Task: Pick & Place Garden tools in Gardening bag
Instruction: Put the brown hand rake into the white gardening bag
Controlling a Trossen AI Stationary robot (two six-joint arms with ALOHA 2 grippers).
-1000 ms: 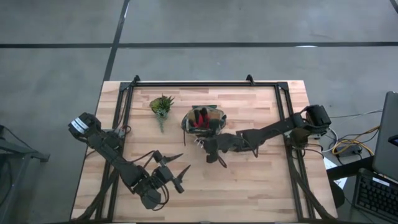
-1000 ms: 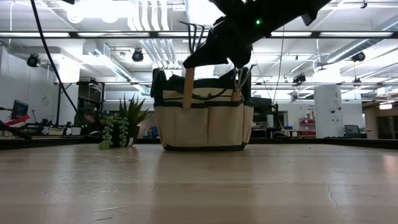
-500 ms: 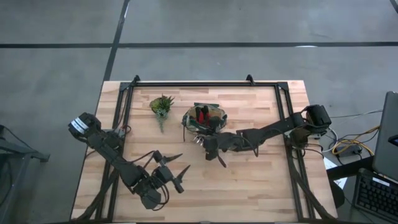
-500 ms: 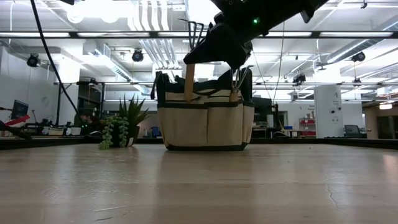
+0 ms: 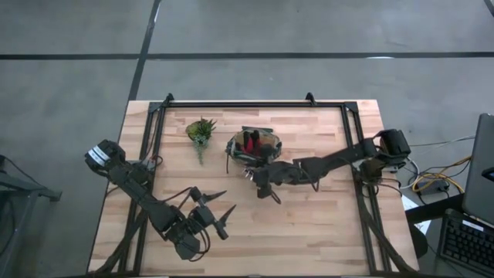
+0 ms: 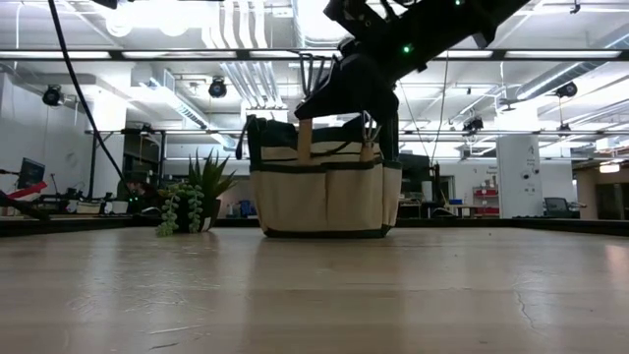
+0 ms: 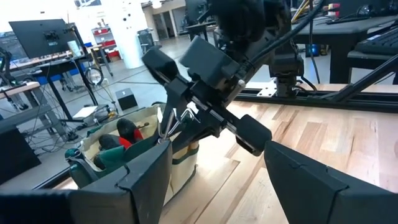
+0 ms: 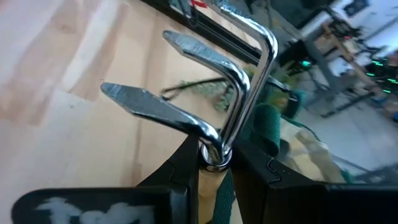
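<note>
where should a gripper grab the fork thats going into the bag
On the pale wooden handle just below the metal collar, coming from above. The fork stands upright, tines up, lower end in the gardening bag; the right gripper clamps it exactly there.

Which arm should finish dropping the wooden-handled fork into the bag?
Right. Its claw already grips the wooden-handled metal-tined fork at the tan canvas bag; the left claw waits open, well away.

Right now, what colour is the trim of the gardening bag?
Dark green on the tan gardening bag; the low view shows it best.
</note>
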